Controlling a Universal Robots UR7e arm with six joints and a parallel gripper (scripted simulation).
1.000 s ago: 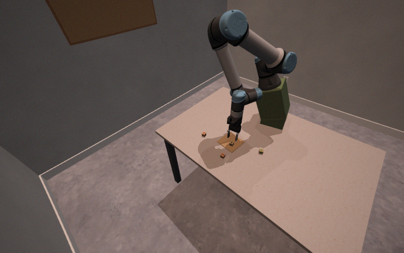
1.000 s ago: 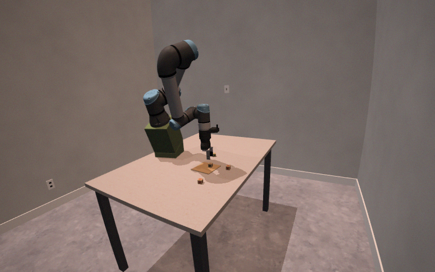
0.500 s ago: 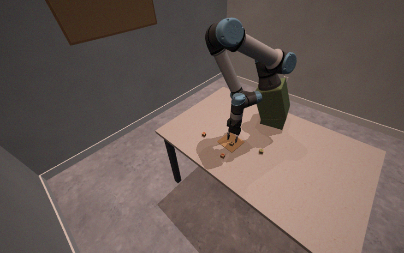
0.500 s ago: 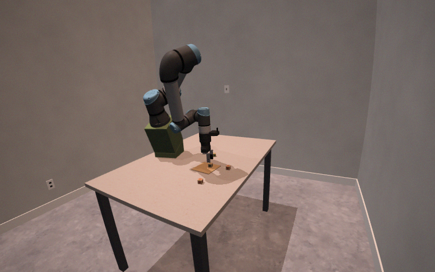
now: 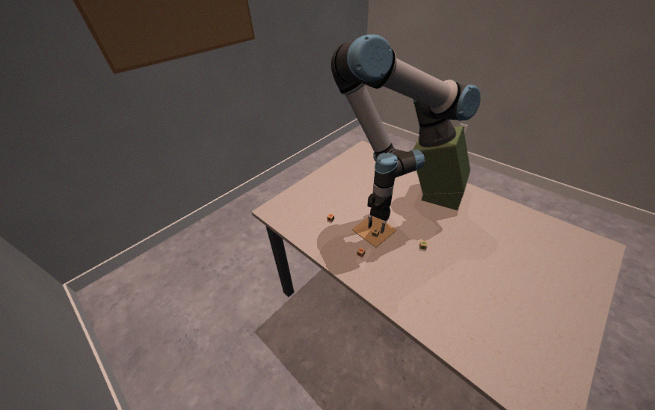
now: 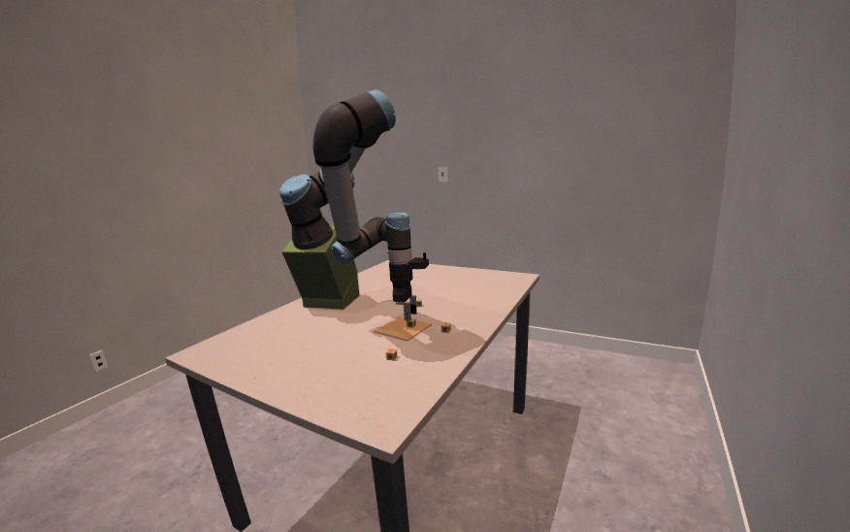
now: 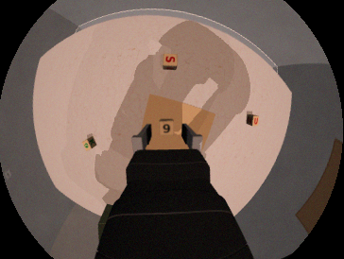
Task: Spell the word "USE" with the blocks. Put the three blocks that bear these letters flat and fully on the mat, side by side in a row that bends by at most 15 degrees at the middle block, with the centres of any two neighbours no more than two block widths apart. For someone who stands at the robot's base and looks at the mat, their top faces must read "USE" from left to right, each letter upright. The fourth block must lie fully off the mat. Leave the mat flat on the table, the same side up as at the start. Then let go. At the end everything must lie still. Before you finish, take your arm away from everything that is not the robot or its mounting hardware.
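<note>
The block with the 9-like mark (image 5: 374, 233) (image 6: 410, 323) (image 7: 166, 127) sits just under your claw (image 5: 376, 227) (image 6: 409, 314) (image 7: 166, 129), lined up with the gap between its wide-apart, empty fingers, and it rests on the orange mat (image 5: 385, 233) (image 6: 388, 329) (image 7: 158, 106) on your bench (image 5: 483, 289) (image 6: 301, 363) (image 7: 71, 94).

A brown board with a darker rim (image 5: 169, 31) (image 7: 326, 194) is hanging on the dark grey wall (image 5: 159, 126) in the top view, its upper part running out of the frame, while pale-topped baseboards (image 5: 212, 195) (image 6: 602, 338) are following the foot of the walls. In the exterior view, 2 pale wall plates are showing: 1 (image 6: 442, 174) is sitting on the grey wall behind the table, and 1 with 2 dark sockets (image 6: 99, 359) is sitting low on the brownish wall at left, above the mottled grey floor (image 5: 159, 338) (image 6: 633, 439).
</note>
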